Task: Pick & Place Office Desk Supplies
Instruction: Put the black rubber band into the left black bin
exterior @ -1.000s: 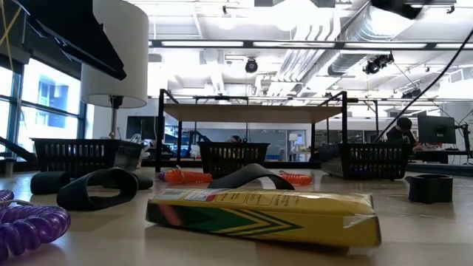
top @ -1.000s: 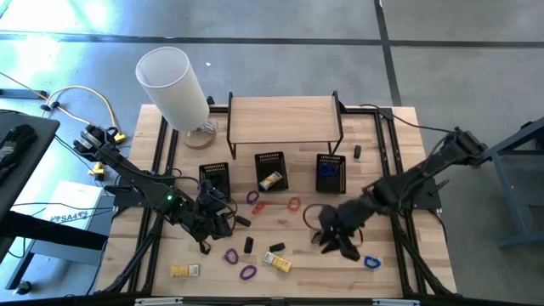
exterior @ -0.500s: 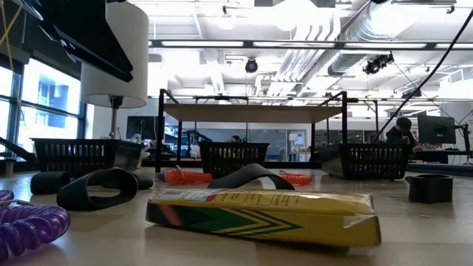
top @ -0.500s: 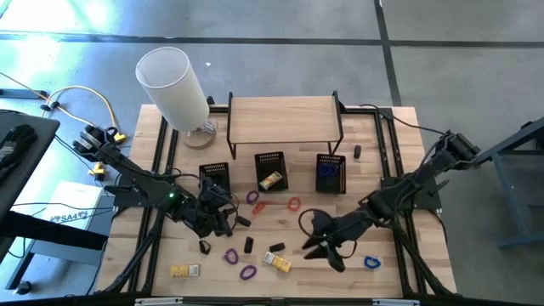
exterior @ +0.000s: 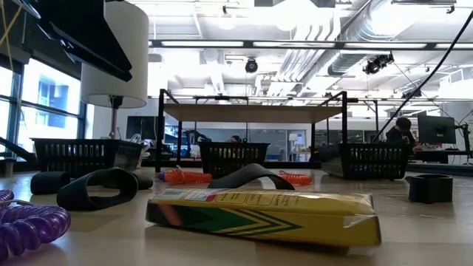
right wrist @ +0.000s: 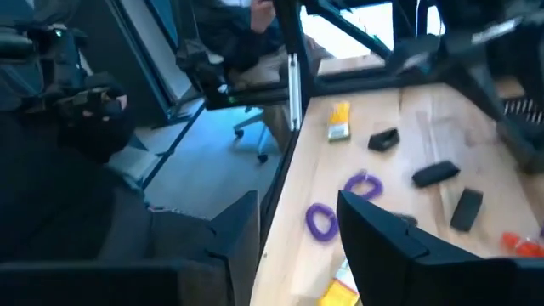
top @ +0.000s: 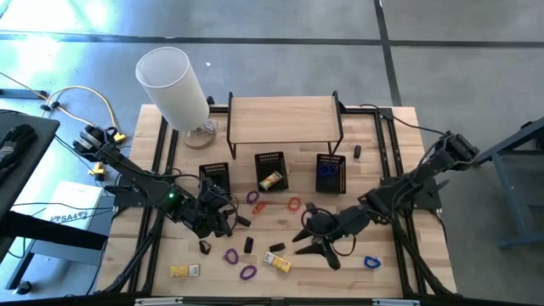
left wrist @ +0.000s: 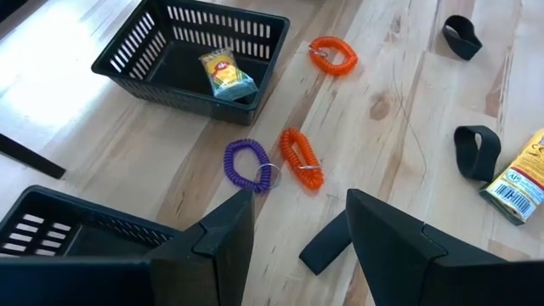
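Desk supplies lie scattered on the wooden table (top: 391, 255): purple coil bands (top: 230, 255), orange coil bands (top: 294, 204), a blue band (top: 371, 262), small black pieces (top: 249, 245) and yellow boxes (top: 277, 262). My left gripper (top: 223, 218) hovers open near the left basket (top: 215, 177). In its wrist view the fingers of my left gripper (left wrist: 297, 246) stand either side of a black strap (left wrist: 325, 243) lying on the table below, without touching it. My right gripper (top: 316, 246) is open and holds nothing, above the table right of centre; my right gripper (right wrist: 297, 255) looks level across the table.
Three black baskets stand in a row; the middle one (top: 270, 170) holds a yellow box, the right one (top: 330, 172) blue bands. A wooden shelf (top: 285, 119) and a tall white cylinder (top: 174, 85) stand behind. In the low view a yellow box (exterior: 262, 214) lies closest.
My right gripper has moved toward the table's left edge, tipped up from pointing down to nearly level, rolled, and its fingers have spread wider. The blue band stays on the table behind it. My left gripper has kept still.
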Motion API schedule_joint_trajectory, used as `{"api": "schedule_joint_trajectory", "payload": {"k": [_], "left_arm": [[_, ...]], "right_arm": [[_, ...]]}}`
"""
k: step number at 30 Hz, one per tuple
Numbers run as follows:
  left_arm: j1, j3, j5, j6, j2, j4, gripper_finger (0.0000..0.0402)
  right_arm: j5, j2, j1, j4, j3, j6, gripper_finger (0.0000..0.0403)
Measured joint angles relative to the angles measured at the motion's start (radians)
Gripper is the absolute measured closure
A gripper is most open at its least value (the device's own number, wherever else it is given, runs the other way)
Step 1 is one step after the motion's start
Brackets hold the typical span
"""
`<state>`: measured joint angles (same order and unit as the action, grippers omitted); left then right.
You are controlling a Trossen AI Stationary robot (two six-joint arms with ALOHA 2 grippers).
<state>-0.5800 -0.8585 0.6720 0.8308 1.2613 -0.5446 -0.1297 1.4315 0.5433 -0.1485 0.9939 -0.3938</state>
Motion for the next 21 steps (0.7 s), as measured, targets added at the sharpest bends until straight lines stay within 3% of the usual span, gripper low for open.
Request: {"api": "schedule_joint_trajectory", "payload": {"k": [8,16,21], "left_arm": [[0.000,0.000,0.000,0.000,0.000,-0.001,0.0223],[0.000,0.000,0.001,0.000,0.000,-0.001,0.0223],[0.000,0.000,0.001,0.000,0.000,-0.001,0.0223]], "right_arm": [[-0.031,0.000,0.015,-0.058,0.000,0.100,0.0217],[0.009,0.000,0.016,-0.040,0.000,0.129,0.0121],[-0.012,0.000,0.024,-0.036,0.000,0.082,0.0089]]}}
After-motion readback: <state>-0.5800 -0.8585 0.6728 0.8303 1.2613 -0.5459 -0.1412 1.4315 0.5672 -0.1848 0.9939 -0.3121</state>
